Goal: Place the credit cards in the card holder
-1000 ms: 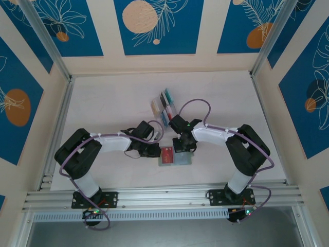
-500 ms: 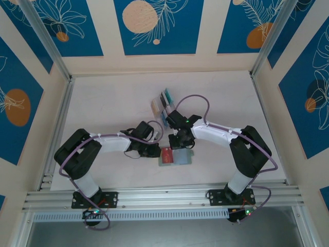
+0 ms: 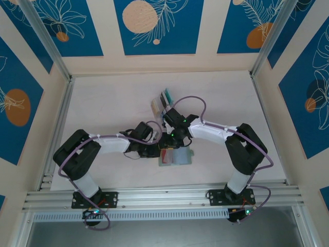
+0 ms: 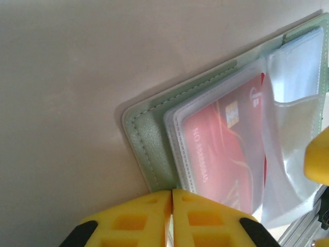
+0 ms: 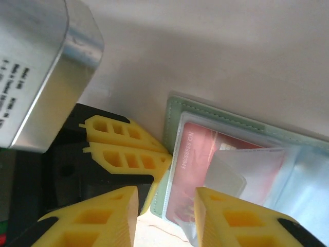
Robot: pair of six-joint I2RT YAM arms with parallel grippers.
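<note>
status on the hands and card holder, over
Left hand shut, tips at edge of card holder. Right hand open above it. Red card sits in a clear pocket. Loose clear sleeve overlaps it.

This is a robot test cell in a lab. A pale cream tabletop (image 3: 113, 103) is boxed in from 9 through 12 to 3 o'clock by cream walls carrying blue leaf-print panels (image 3: 154, 25). Bare aluminium frame posts (image 3: 46, 38) stand at about 10 and 2 o'clock. Two black-and-white robot arms (image 3: 110, 143) are bolted to a slotted aluminium rail (image 3: 164, 198) at 6 o'clock.
</note>
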